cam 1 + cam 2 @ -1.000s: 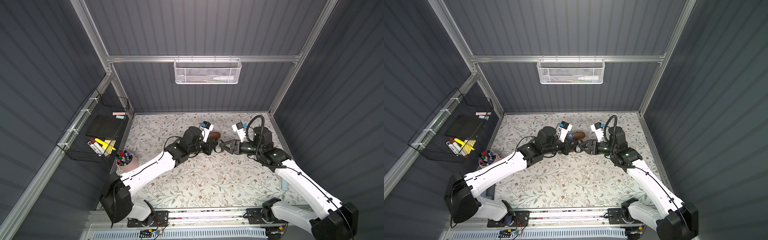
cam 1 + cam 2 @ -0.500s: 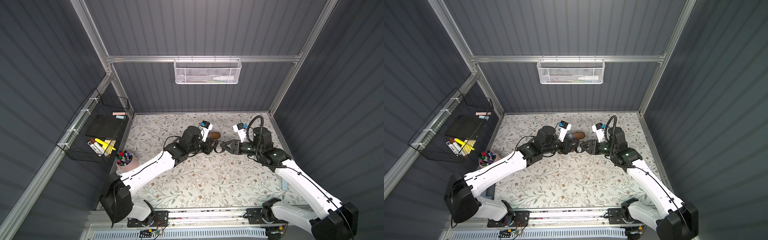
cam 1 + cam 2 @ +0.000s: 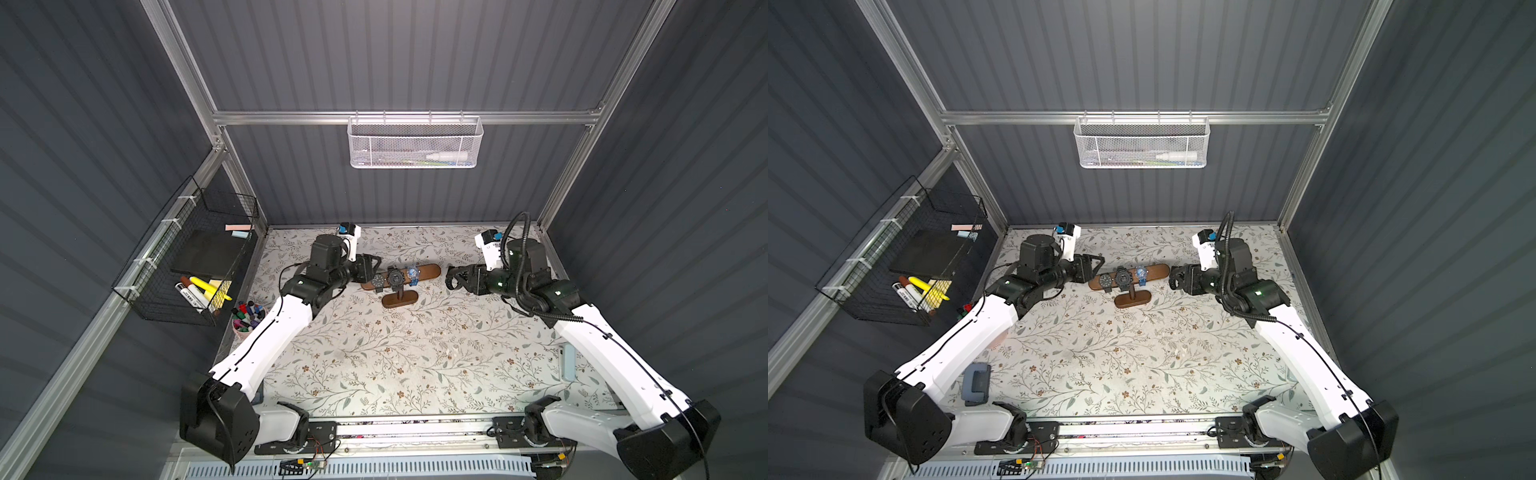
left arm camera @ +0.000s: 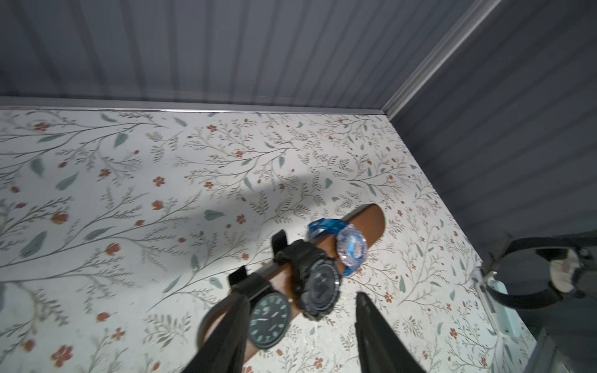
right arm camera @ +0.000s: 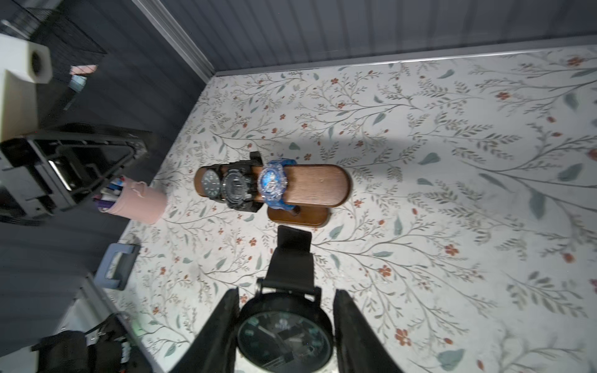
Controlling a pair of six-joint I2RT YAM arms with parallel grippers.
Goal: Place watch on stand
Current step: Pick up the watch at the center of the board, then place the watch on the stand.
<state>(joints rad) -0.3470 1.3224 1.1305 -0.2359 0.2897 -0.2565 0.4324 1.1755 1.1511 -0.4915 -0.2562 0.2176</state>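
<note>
**Fourth watch waits off the bare end of the bar**

The right gripper (image 3: pixel 449 279) is closed on the case of the fourth watch (image 5: pixel 284 336). Its fingers (image 5: pixel 226 323) press either side of the dark dial, and the strap points ahead towards the stand (image 3: pixel 428 272). Watch and stand are apart: the watch sits just off the bar's bare round end, over the floral tabletop (image 3: pixel 374 353).

Three others already ring the bar. A flat black watch (image 5: pixel 211 181) is at the far end, a chunky black watch (image 5: pixel 235 187) is beside it, and a blue watch (image 5: pixel 274 182) is about over the post. The left gripper (image 3: pixel 374 268) stands just beside that far end, jaws apart and holding nothing.

The step in hand, I judge, is threading the strap over the free end. To do it well:
- Line the loop's opening up with the bar's long axis.
- Keep the watch level with the bar.
- Slide straight in and stop short of the blue watch.

In the left wrist view the strap looks like a closed loop, but it is blurred there, so that is uncertain. The stand has a thin post and a small base, so a sideways shove could tip it. The left gripper is well placed to brace the far end.
</note>
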